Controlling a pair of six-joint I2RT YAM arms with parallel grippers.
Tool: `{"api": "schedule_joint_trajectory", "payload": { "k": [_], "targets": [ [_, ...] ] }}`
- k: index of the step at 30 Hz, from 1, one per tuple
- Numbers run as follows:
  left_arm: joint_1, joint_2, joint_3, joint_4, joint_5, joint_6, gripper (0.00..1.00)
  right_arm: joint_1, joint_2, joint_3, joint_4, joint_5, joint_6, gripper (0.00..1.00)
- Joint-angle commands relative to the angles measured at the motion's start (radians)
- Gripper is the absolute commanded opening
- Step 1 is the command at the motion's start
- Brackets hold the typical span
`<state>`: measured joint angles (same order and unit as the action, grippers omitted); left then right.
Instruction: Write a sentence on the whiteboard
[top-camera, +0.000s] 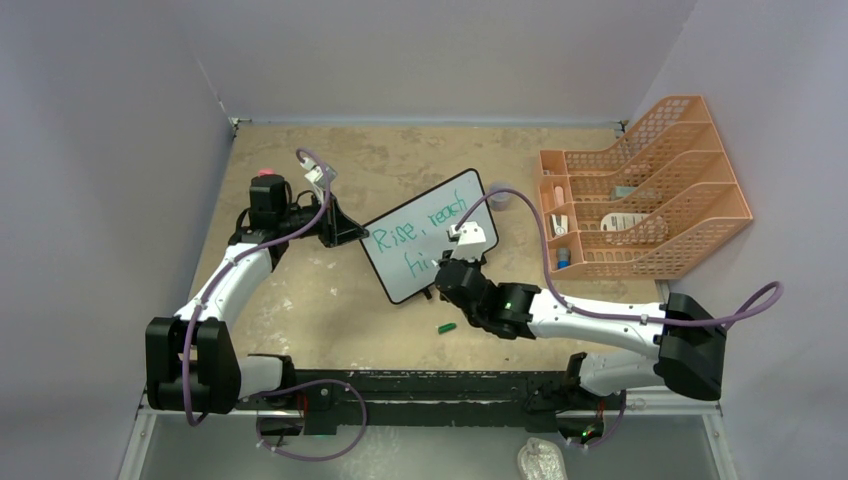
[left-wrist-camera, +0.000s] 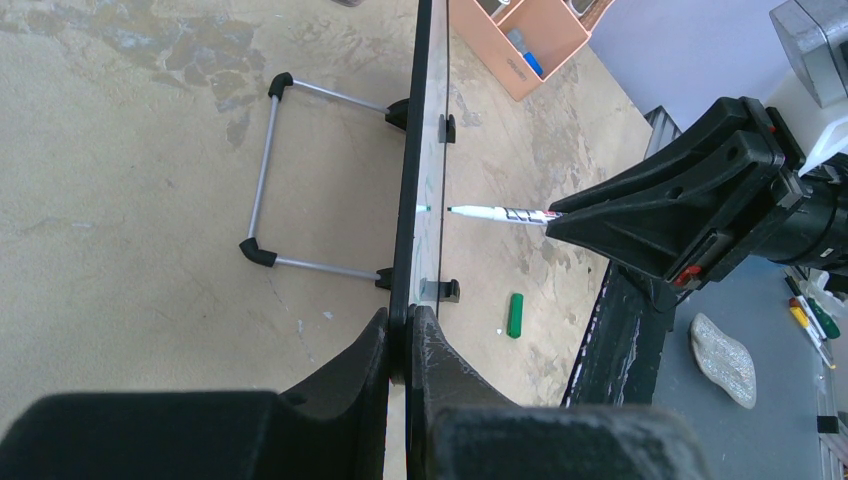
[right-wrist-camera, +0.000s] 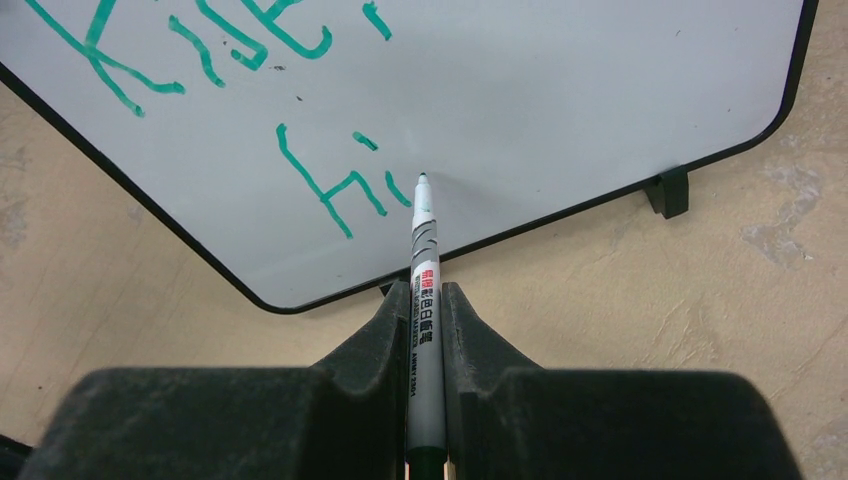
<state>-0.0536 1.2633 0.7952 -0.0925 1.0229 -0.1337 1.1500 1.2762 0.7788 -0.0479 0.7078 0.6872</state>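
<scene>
1. The whiteboard (top-camera: 428, 248) is stood upright on its feet near the middle of the tabletop (top-camera: 300, 310), turned at an angle to the table's edges.
2. The sentence (right-wrist-camera: 200, 60) is only partly written in green-teal: "Rise, reach" is read on the upper line, and only "hi" on the lower line.
3. The board's left edge is pinched between the pressed-together jaws of the left gripper (left-wrist-camera: 408, 325), so the board is steadied from that side.
4. A green whiteboard marker (right-wrist-camera: 424, 240) is clamped by its barrel in the closed jaws of the right gripper (right-wrist-camera: 425, 295), with its tip pointed at the board just right of the "i".
5. In the left wrist view a slight gap seems to be left between tip and surface, though contact cannot be told for certain.
6. The marker's green cap (top-camera: 446, 327) is seen lying on the tabletop near the board's near corner; an orange file organizer (top-camera: 640, 190) is placed well apart by the right edge.
7. The step in hand is judged to be the second line, mid-word, so much of the writing is done.
8. For the next move, the tip would need to be set on the surface beside the "i" and the following letter drawn with light pressure, while the board is held firm against sliding or tipping.
</scene>
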Motion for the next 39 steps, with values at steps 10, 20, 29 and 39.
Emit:
{"api": "schedule_joint_trajectory", "payload": {
  "k": [10, 20, 29, 39],
  "targets": [
    [-0.002, 0.014, 0.024, -0.010, -0.015, 0.036, 0.00, -0.019, -0.001, -0.004, 0.063, 0.016, -0.020, 0.00],
    [-0.002, 0.012, 0.024, -0.010, -0.015, 0.035, 0.00, -0.022, 0.015, -0.002, 0.080, 0.015, -0.023, 0.00],
    [-0.002, 0.014, 0.025, -0.009, -0.013, 0.036, 0.00, -0.025, 0.025, 0.000, 0.069, 0.017, -0.018, 0.00],
    [-0.002, 0.014, 0.024, -0.010, -0.011, 0.035, 0.00, -0.024, 0.025, 0.009, 0.083, 0.029, -0.031, 0.00]
  ]
}}
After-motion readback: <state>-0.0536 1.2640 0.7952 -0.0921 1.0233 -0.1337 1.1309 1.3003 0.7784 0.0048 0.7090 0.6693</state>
